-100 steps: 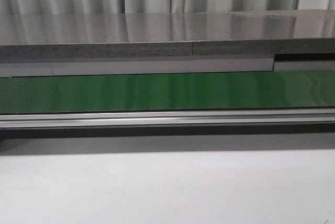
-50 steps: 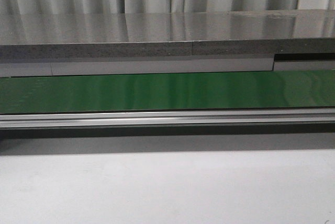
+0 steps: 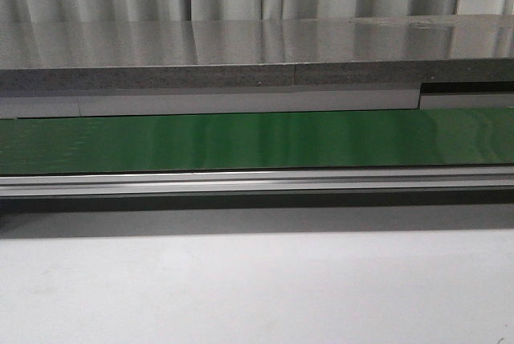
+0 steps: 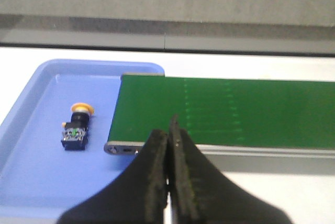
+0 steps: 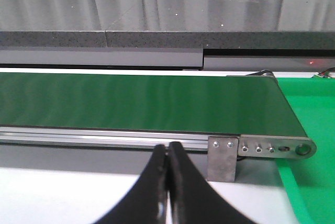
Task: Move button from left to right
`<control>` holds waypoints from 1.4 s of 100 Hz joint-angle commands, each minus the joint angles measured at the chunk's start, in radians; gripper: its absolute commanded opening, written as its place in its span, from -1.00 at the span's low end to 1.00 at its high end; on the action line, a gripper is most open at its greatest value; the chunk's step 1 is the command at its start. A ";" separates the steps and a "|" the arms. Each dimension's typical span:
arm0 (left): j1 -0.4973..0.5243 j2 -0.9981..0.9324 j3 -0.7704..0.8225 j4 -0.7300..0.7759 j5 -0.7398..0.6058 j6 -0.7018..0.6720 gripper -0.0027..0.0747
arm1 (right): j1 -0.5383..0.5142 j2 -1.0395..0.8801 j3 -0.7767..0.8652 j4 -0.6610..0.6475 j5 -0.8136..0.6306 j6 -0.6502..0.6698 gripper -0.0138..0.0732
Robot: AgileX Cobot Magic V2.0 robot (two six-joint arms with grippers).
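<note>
The button, a black block with a round yellow-orange cap and a green dot, lies on its side in a blue tray in the left wrist view. It rests beside the end of the green conveyor belt. My left gripper hangs shut and empty, nearer the camera than the belt's edge, apart from the button. In the right wrist view my right gripper is shut with nothing in it, in front of the belt's aluminium rail. Neither gripper nor the button shows in the front view.
The green belt runs across the front view with an aluminium rail along its near side. A grey stone ledge lies behind it. A bright green tray sits past the belt's end in the right wrist view, by a metal bracket.
</note>
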 commanded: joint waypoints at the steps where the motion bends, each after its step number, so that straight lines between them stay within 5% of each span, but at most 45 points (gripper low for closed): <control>1: 0.000 0.098 -0.093 -0.001 0.016 -0.004 -0.98 | 0.002 -0.021 -0.016 -0.006 -0.081 -0.004 -0.84; 71: 0.000 0.252 -0.140 -0.055 0.071 -0.004 -0.96 | 0.002 -0.021 -0.016 -0.006 -0.081 -0.004 -0.84; 81: 0.000 0.252 -0.140 -0.055 0.071 -0.004 -0.67 | 0.002 -0.021 -0.016 -0.006 -0.081 -0.004 -0.84; 100: 0.000 0.252 -0.140 -0.055 0.069 -0.004 0.61 | 0.002 -0.021 -0.016 -0.006 -0.081 -0.004 -0.84; 107: 0.000 0.252 -0.140 -0.050 0.059 -0.004 0.87 | 0.002 -0.021 -0.016 -0.006 -0.081 -0.004 -0.84; 140: 0.000 0.255 -0.171 -0.050 0.063 -0.003 0.82 | 0.002 -0.021 -0.016 -0.006 -0.081 -0.004 -0.84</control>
